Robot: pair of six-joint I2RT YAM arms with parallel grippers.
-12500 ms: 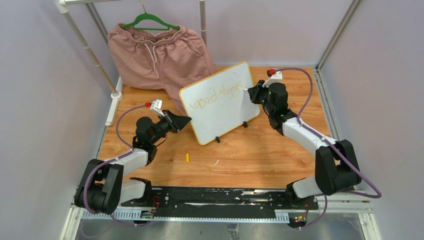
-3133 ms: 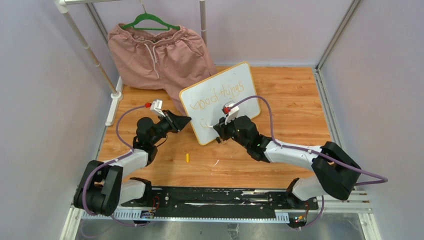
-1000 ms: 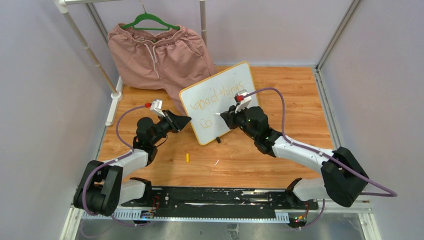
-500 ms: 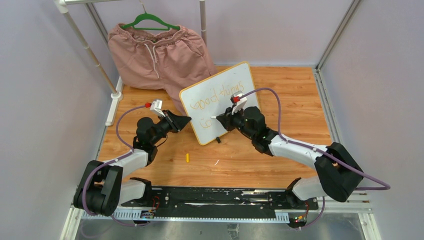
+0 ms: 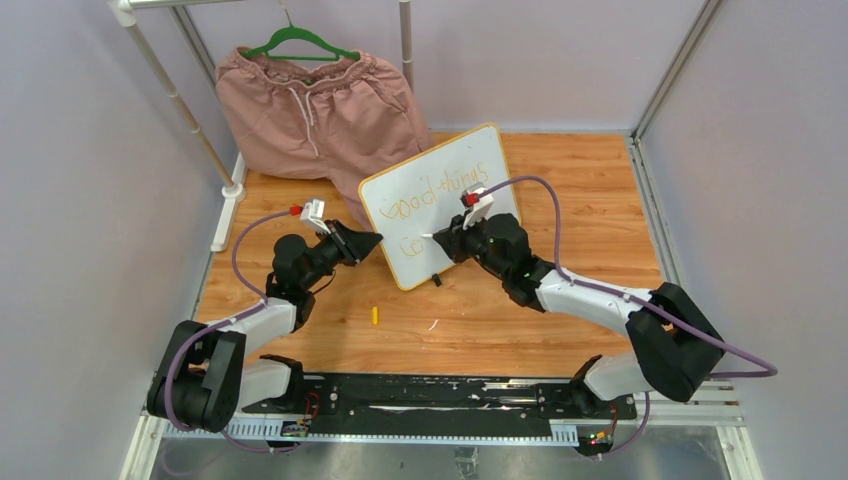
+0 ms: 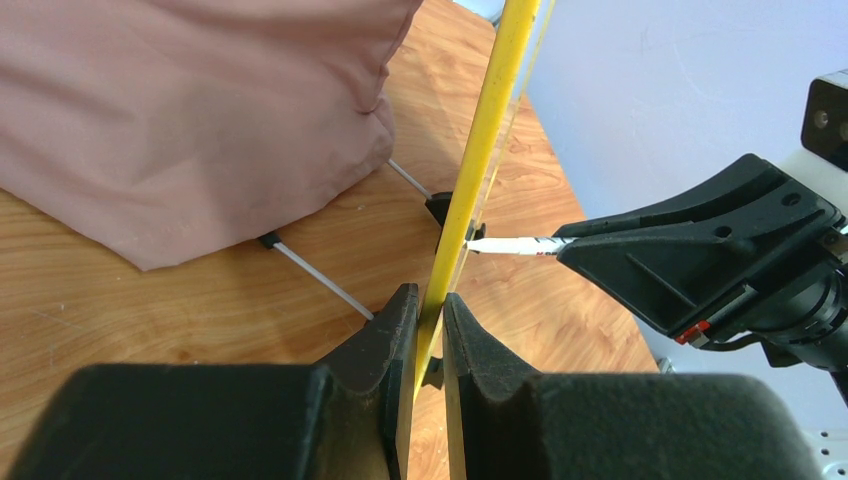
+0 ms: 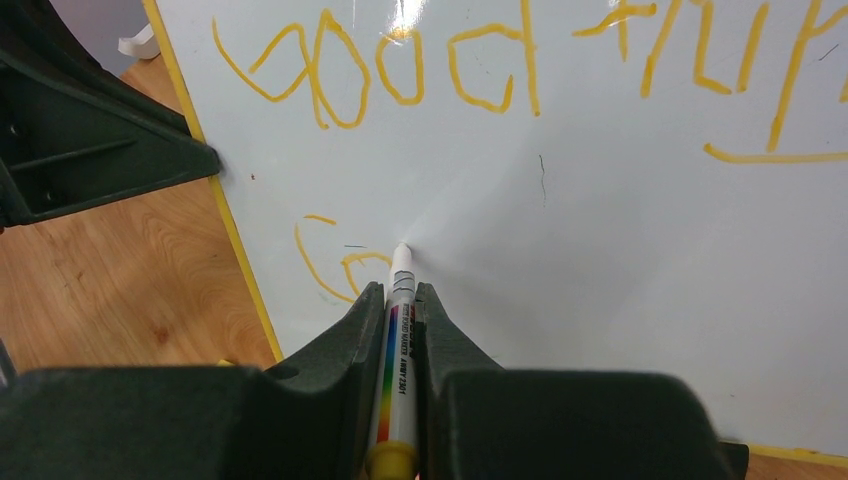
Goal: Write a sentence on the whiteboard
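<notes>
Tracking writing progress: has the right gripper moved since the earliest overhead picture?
Yes. The right gripper went left and down in the overhead view, from the whiteboard's right edge to its lower left.

Pink shorts [image 5: 315, 105] hang from a green hanger [image 5: 298, 42] at the back left, their hems slumped onto the wooden bench [image 5: 580, 200]. A white rack pole [image 5: 185, 105] slants down beside them to a foot [image 5: 232, 190] at the bench's left edge; a second pole [image 5: 405, 30] stands upright on their right. Near the front lie a small yellow piece [image 5: 375, 316] and, just right of it, a white scrap [image 5: 433, 325].
</notes>
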